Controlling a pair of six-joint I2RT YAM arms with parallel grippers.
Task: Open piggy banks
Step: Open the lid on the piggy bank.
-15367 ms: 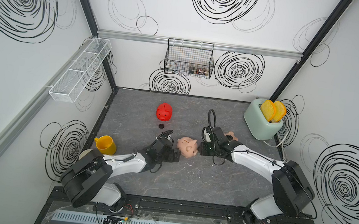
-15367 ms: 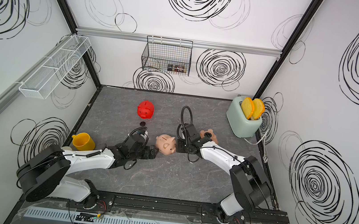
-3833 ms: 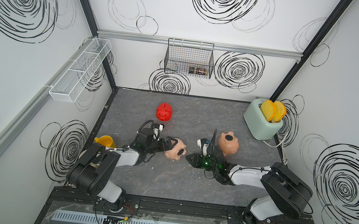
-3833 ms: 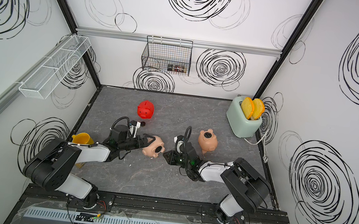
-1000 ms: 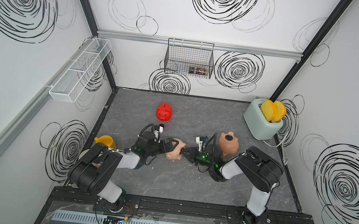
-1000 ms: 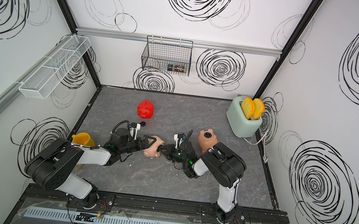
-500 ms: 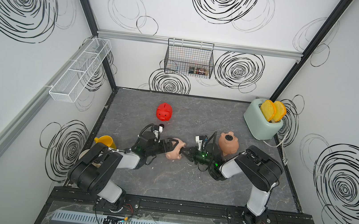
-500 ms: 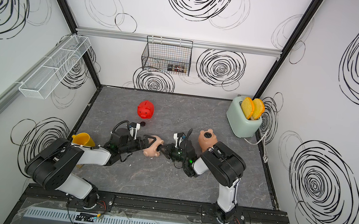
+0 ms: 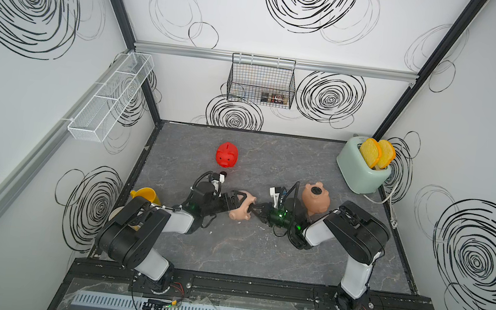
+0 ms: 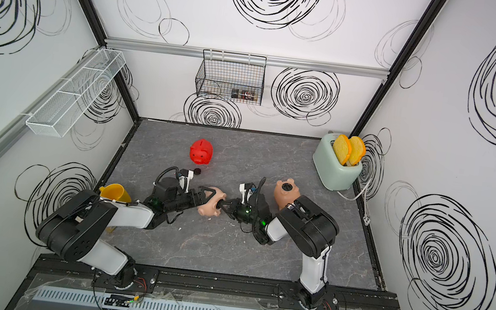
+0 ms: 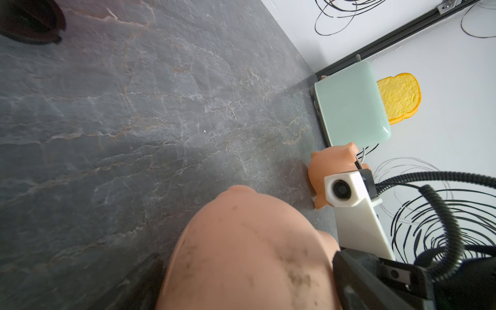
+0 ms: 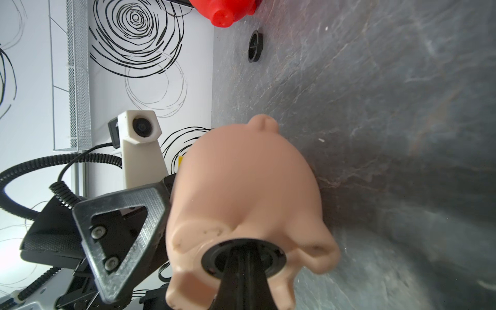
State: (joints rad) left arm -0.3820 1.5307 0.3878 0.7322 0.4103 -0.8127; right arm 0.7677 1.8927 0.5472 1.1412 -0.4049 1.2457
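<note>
Near the middle of the counter [image 9: 227,256], the pale pink pig [image 9: 241,214] [image 10: 209,209] is held on its side between the two arms, belly toward the right edge; the left pincer [image 10: 211,204] is clamped across its body, one finger [image 12: 128,197] flat against its flank; the right pincer [image 9: 252,210] [image 12: 241,252] has its jaws pressed together on the round black plug [image 12: 212,259] in that belly. Toward the far edge, left of centre, the red pig [image 9: 226,154] stands upright; a loose plug [image 10: 197,171] [image 12: 255,45] lies just beside it on the near side; the peach-tan pig [image 9: 314,202] [image 11: 330,166] lies belly-up between the middle and the far right corner, its belly plug [image 9: 316,190] in place, near the mint toaster [image 9: 357,172] in that corner; a yellow cup [image 9: 143,196] sits at the left edge.
</note>
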